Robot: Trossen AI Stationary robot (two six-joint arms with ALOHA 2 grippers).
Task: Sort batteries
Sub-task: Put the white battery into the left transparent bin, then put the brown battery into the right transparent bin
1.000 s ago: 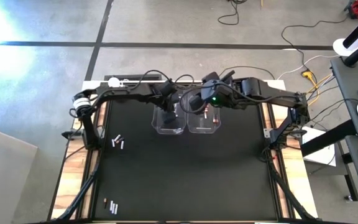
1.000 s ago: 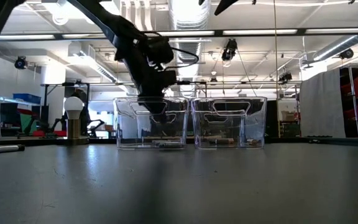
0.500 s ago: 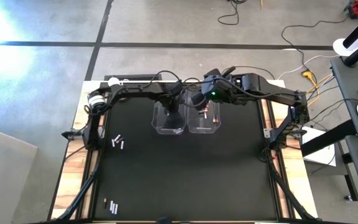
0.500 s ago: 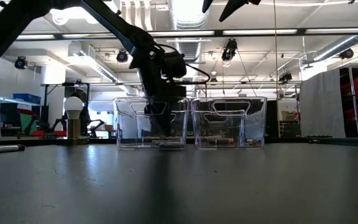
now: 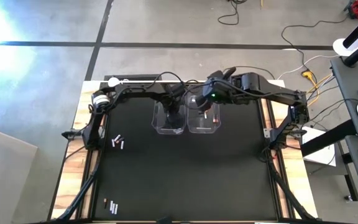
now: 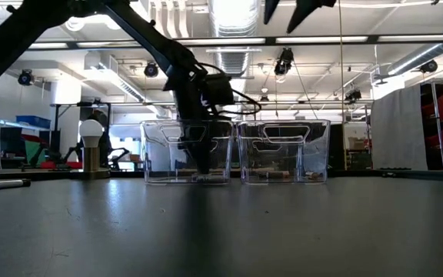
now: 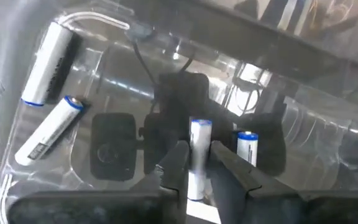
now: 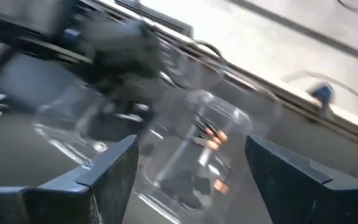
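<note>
Sorting looks partly done, as far as we can judge from where things lie. We see the left gripper (image 7: 194, 163) lowered inside the left clear plastic bin (image 5: 168, 118), its fingers narrowly parted around a silvery-white cylindrical battery with a blue end (image 7: 198, 155); whether they grip it or have just let go we cannot tell, since the battery stands between the tips with almost no gap. Three more white batteries with blue ends (image 7: 48, 55) lie on that bin's floor. The right gripper (image 8: 191, 168) hangs above the right clear plastic bin (image 5: 205, 119) with its fingers spread wide and nothing between them; inside that bin lie a few dark batteries with copper-coloured ends (image 8: 209, 138). Unsorted work remains on the black table mat (image 5: 185, 180): a small cluster of loose batteries (image 5: 118, 142) rests left of the bins, and another loose group (image 5: 111, 206) sits at the near left corner, well apart from both bins. Both clusters must yet be carried over.
</note>
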